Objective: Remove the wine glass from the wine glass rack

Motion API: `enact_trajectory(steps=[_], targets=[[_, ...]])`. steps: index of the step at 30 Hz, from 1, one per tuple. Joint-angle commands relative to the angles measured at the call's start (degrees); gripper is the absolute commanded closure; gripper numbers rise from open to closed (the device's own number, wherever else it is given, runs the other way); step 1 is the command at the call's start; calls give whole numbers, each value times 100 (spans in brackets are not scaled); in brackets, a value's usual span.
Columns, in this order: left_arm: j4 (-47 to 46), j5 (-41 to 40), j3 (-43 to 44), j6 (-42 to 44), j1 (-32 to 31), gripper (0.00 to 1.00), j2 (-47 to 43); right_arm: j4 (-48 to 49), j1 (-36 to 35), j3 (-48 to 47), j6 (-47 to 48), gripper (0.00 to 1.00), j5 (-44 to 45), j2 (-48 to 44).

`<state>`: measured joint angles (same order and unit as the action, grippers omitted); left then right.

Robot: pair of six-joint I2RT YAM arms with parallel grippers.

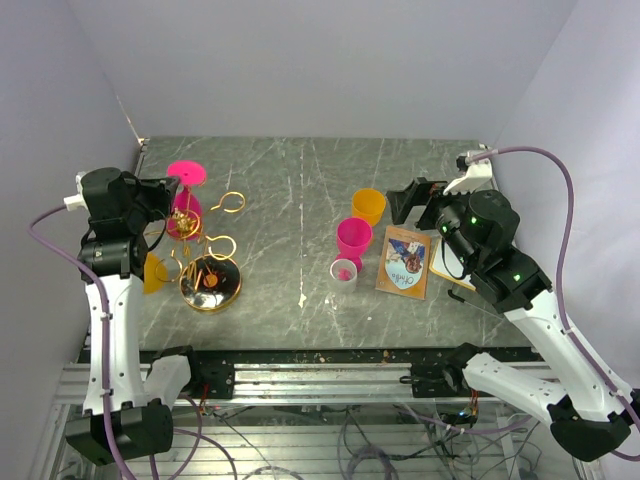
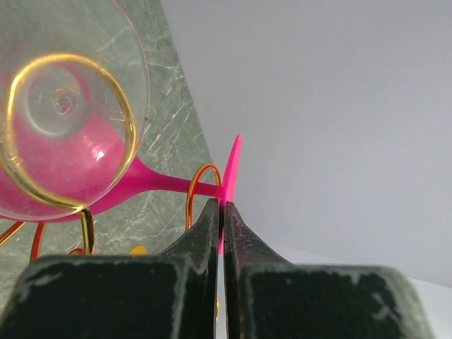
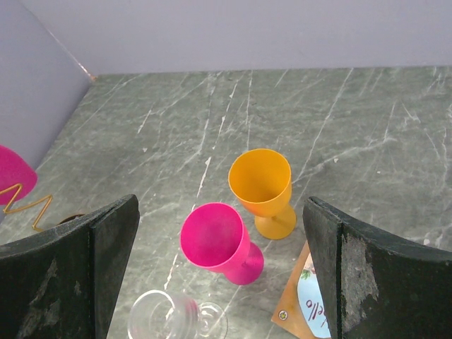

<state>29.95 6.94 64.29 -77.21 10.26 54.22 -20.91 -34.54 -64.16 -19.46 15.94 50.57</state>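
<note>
Because the pink stemmed wine glass (image 1: 186, 205) hangs bowl-down with its stem threaded through a curled loop of the gold wire wine glass rack (image 1: 210, 284), its flat foot is the part left standing clear above the loop. That is where the left gripper (image 2: 222, 206) takes it: the jaws are pressed together on the thin edge of the foot disc, just beside the loop. The rack stands at the left of the grey marbled table (image 1: 300, 200), and the glass hangs on an arm at the rack's far side. Holding the foot probably allows the stem to be drawn out sideways through the loop's opening rather than pulled straight up. The right gripper (image 3: 220, 205) hovers at the right with its jaws wide apart and nothing between them. It is above an orange goblet (image 3: 261, 185) and a pink goblet (image 3: 212, 236), well apart from the rack, so it seems to have no part in this step.
</note>
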Motion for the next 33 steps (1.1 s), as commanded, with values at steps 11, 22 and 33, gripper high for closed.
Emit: enact_trajectory(steps=[11,22,33], targets=[[-1069,669,-212,-74,49,93,97,73,-29,16,39,1,71,15],[-962,808,-449,-330,52,93,-272,35,-34,-60,-3,0,-7,118],[-843,616,-809,-787,59,93,-755,18,-35,-95,-16,0,-43,168]])
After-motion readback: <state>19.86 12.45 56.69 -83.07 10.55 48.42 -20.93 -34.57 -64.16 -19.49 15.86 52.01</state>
